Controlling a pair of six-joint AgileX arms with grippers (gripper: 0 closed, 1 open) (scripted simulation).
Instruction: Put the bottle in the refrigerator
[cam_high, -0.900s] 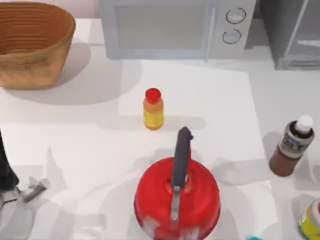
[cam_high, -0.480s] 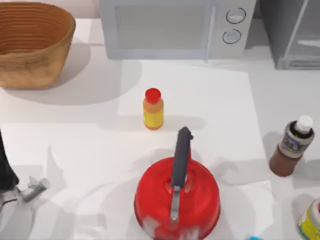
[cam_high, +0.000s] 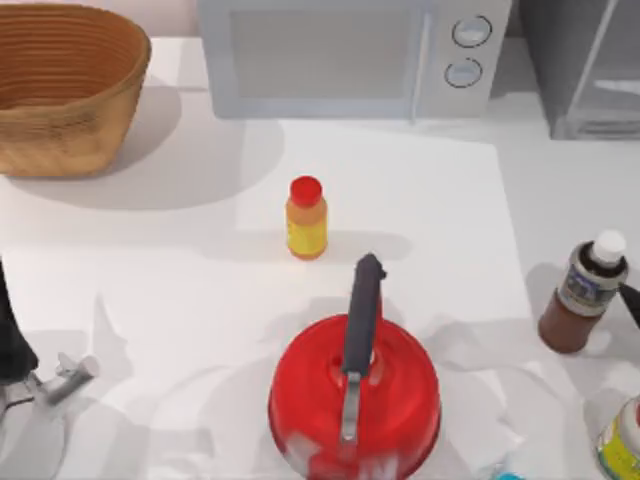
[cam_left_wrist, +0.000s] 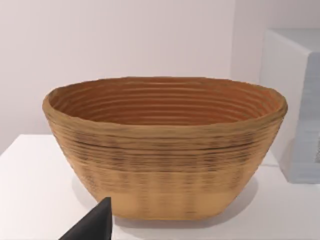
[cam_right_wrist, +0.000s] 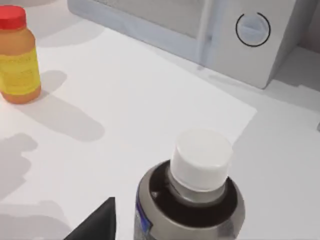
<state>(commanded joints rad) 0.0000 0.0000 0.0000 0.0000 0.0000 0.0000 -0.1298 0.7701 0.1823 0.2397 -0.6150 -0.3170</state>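
Note:
The bottle (cam_high: 584, 291), dark brown with a white cap and a grey label, stands upright near the table's right edge. My right gripper (cam_high: 632, 305) shows as a dark tip at the right edge, just right of the bottle and apart from it. In the right wrist view the bottle (cam_right_wrist: 196, 200) rises close below the camera, with one dark fingertip (cam_right_wrist: 97, 225) off to its side; the gripper is open and holds nothing. The refrigerator (cam_high: 588, 70), a grey cabinet, stands at the back right. My left gripper (cam_high: 66, 378) is parked open at the front left.
A red kettle (cam_high: 353, 398) with a dark handle sits at front centre. An orange-yellow bottle (cam_high: 306, 218) stands mid-table. The microwave (cam_high: 350, 55) is at the back, a wicker basket (cam_high: 62, 85) at back left, and a yellow-labelled white bottle (cam_high: 620, 442) at front right.
My right gripper's dark tip has come into the top view at the right edge beside the bottle, and shadows near the front right have shifted. The left arm has not moved.

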